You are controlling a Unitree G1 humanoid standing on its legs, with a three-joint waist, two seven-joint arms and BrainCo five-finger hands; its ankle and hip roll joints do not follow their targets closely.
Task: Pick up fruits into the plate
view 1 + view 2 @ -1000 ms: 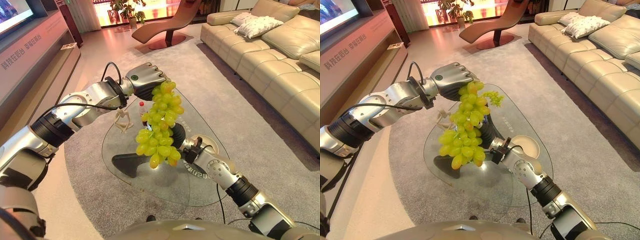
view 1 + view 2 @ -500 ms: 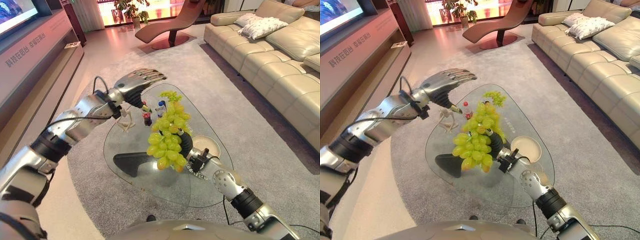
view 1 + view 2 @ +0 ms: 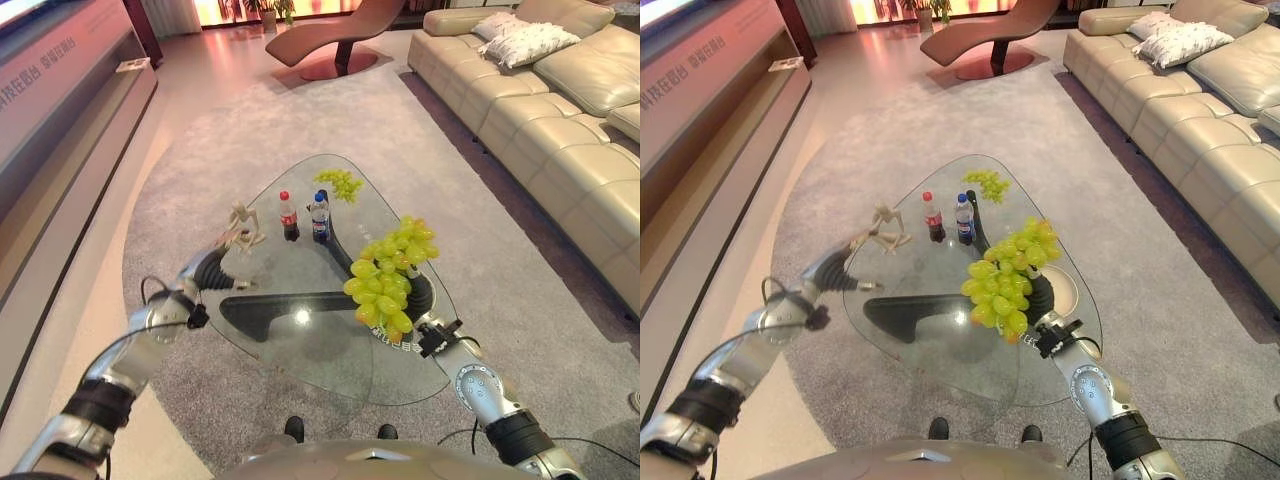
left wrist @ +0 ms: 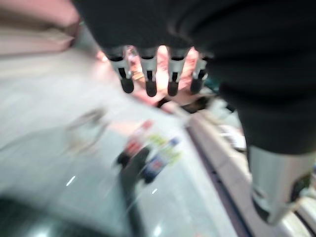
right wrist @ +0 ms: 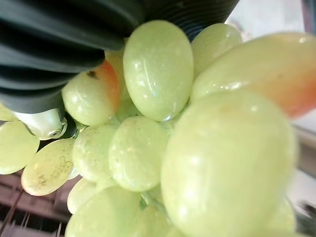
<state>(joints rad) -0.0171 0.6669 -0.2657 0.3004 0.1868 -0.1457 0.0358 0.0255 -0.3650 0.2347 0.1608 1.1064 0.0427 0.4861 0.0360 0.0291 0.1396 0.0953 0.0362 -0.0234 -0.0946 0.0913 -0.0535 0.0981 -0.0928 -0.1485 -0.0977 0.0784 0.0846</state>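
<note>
Right eye view showed, nearest at about five o'clock, the right hand (image 3: 1040, 297) lifted over the glass table (image 3: 940, 360), its fingers buried under the large grape bunch (image 3: 1005, 275) it carried, so how they were curled could not be told; the right wrist view had smooth, waxy green grapes pressed close against the ribbed cover. At about eight o'clock the left hand (image 3: 835, 268) hung at the table's near-left edge, and its own wrist view showed the fingers straight and side by side, holding nothing. The bunch hung just in front of the pale round plate (image 3: 1065, 293), partly hiding it. By its look the bunch was fairly heavy, loose and swinging, with soft, slippery berries likely to drop if squeezed; taking it by the stem or cradling it from below seemed wisest. Farther, near twelve o'clock, stood two small bottles (image 3: 947, 219) with a small wooden figure (image 3: 883, 228) to their left, and beyond them a small grape bunch (image 3: 987, 184) lay on the far tip of the clear, rounded tabletop.
</note>
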